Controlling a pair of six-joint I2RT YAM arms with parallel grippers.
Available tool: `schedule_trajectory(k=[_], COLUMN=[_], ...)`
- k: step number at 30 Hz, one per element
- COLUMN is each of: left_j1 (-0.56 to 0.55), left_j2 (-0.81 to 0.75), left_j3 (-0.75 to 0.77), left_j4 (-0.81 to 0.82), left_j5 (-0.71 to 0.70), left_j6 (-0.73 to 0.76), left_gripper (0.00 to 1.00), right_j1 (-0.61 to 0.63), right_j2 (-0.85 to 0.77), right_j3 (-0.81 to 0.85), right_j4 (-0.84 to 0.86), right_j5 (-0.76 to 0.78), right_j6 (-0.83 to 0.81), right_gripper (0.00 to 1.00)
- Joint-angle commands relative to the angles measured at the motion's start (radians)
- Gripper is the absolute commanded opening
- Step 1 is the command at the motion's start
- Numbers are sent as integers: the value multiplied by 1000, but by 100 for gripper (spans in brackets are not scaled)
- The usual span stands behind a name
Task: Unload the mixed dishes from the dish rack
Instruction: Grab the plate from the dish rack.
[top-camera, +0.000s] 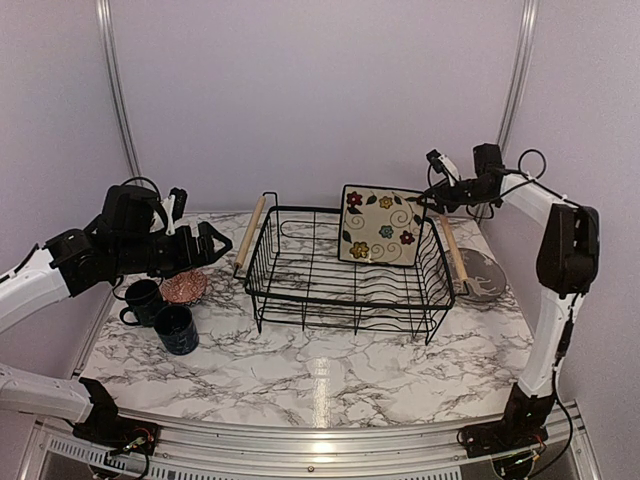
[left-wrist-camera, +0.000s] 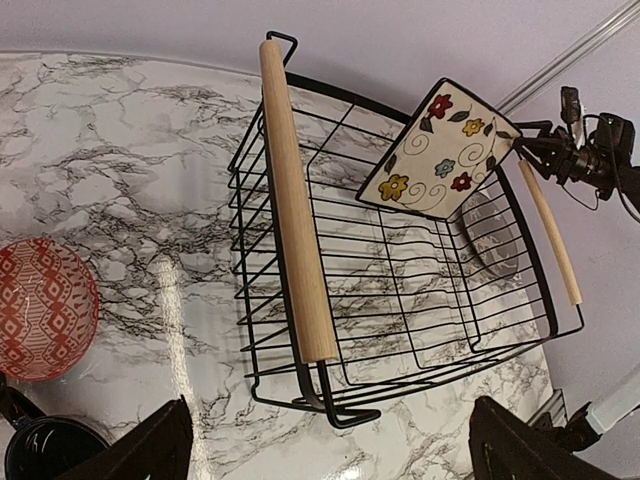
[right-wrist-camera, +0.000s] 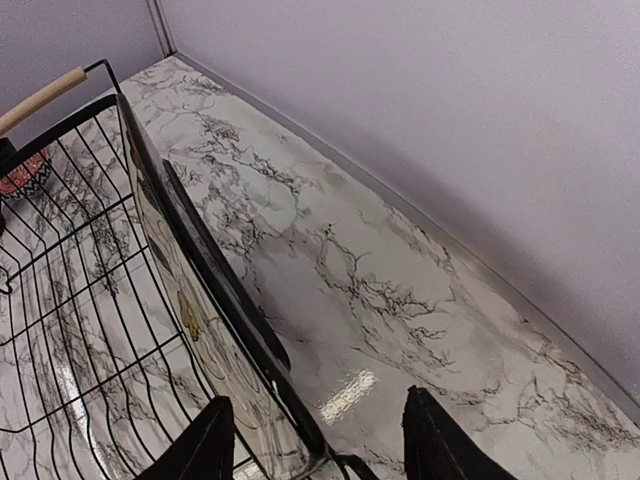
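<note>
Only one dish is left in the dish rack (top-camera: 350, 300): the square cream floral plate (top-camera: 378, 226). It stands on edge and tilts back against the rack's far right corner, just right of centre in the overhead view. The rest is already out on the marble tabletop (top-camera: 320, 370). The two dark mugs (top-camera: 143, 300) (top-camera: 177, 330) and the small patterned bowl (top-camera: 184, 288) sit close together at the left of the frame. The round grey plate (top-camera: 487, 275) lies flat just beyond the rack's right-hand wooden handle (top-camera: 455, 252).

The right pincer (top-camera: 428, 198) is at the plate's upper right corner. In its own camera the two fingers (right-wrist-camera: 215, 440) stand apart with the plate's dark rim running between them, and there is a clear gap on the outer side, so nothing is gripped yet. The left pincer (top-camera: 218, 243) hangs wide apart and holds nothing, above the tabletop at the left of the rack, over the bowl and mugs.

I take this as the last pick, at the moment of grasping. The next move calls for the fingers to meet squarely on the rim. The lift should then go straight up, so the plate's bottom edge clears the wires and the rack wall before it swings out to the right. A pinch on one corner of a glazed plate could let it swivel or slip.
</note>
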Motion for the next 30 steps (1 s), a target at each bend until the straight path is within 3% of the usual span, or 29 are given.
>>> schedule_trajectory(k=[1, 15, 18, 25, 30], left_j1=[-4, -6, -6, -6, -8], left_j2=[19, 48, 47, 53, 52], left_j3=[29, 33, 33, 30, 27], left_j4=[0, 8, 9, 14, 16], left_j5=[8, 45, 45, 50, 49], left_j6=[-4, 3, 2, -1, -2], left_gripper=[99, 99, 99, 99, 99], right_j1=[74, 113, 115, 131, 132], right_j2=[32, 54, 43, 47, 85], right_j3=[69, 71, 69, 66, 88], right_j4=[-124, -225, -215, -164, -158], right_j5=[-1, -35, -77, -53, -67], right_j6=[-83, -178, -177, -155, -161], right_gripper=[53, 25, 24, 52, 53])
